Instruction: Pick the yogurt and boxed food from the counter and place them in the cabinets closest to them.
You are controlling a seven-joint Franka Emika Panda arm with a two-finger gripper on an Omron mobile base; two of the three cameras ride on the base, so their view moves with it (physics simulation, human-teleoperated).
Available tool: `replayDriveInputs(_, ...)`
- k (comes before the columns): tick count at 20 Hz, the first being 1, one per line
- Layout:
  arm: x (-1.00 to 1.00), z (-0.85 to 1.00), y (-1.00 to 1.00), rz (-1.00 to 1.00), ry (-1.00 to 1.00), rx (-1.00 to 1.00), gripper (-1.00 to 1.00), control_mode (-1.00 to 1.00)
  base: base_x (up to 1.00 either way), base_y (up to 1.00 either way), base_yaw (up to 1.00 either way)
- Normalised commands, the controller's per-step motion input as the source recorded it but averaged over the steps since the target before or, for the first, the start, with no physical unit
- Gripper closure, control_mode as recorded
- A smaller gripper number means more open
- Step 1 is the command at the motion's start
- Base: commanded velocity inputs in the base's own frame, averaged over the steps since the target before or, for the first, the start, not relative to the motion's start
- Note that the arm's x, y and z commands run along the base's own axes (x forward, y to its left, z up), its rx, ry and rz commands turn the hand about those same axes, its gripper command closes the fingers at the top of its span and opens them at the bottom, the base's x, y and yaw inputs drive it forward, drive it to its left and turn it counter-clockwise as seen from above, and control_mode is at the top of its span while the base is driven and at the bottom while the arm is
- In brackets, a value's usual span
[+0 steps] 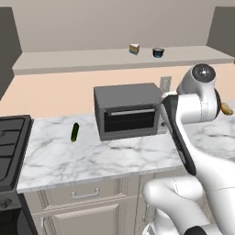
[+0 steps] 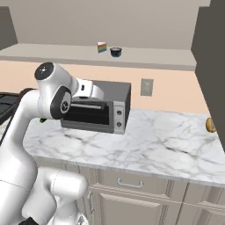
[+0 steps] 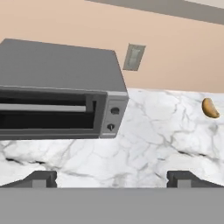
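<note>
The gripper (image 3: pixel 111 178) hangs over the counter (image 3: pixel 148 148) with its two dark fingertips (image 3: pixel 41 178) spread wide and nothing between them, aimed at the bare marble just right of the toaster oven (image 3: pixel 57 96). From that I judge the task to be at a search or approach step, not at a grasp: no red box lies on the stretch of white, grey-veined top that these views cover, so the boxed food cannot be placed from here. On the counter nearer the base lie a dark green cucumber-like item (image 1: pixel 75 131), left of the toaster oven and apart from it, and a small tan-orange lump (image 3: pixel 210 108) far to the right, near the wall; neither belongs to the task. A wall outlet (image 3: pixel 133 57) sits on the peach backsplash behind. Farther up and back, the yogurt (image 1: pixel 158 52) already stands on the beige shelf floor of the cabinets (image 1: pixel 69 59), upright, a tiny round dark navy cup with a paler rim, just beside a rainbow-striped cube (image 1: pixel 134 49) but not touching it. So the yogurt half looks done. The next move, as I see it, calls for finding the box, probably by turning or driving along the counter, keeping the fingers wide until it is lined up.
</note>
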Motion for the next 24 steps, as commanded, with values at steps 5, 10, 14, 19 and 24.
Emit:
replayDriveInputs(5,0.00,0.00,0.00,0.00,0.00,0.00,-1.00,1.00,-0.70,0.00,0.00)
replayDriveInputs(10,0.00,0.00,0.00,0.00,0.00,0.00,-1.00,1.00,-0.71,0.01,0.00)
replayDriveInputs(14,0.00,0.00,0.00,0.00,0.00,0.00,-1.00,1.00,-0.68,0.05,0.00)
replayDriveInputs(19,0.00,0.00,0.00,0.00,0.00,0.00,-1.00,1.00,-0.64,0.06,0.00)
replayDriveInputs(24,0.00,0.00,0.00,0.00,0.00,0.00,-1.00,1.00,-0.52,0.07,0.00)
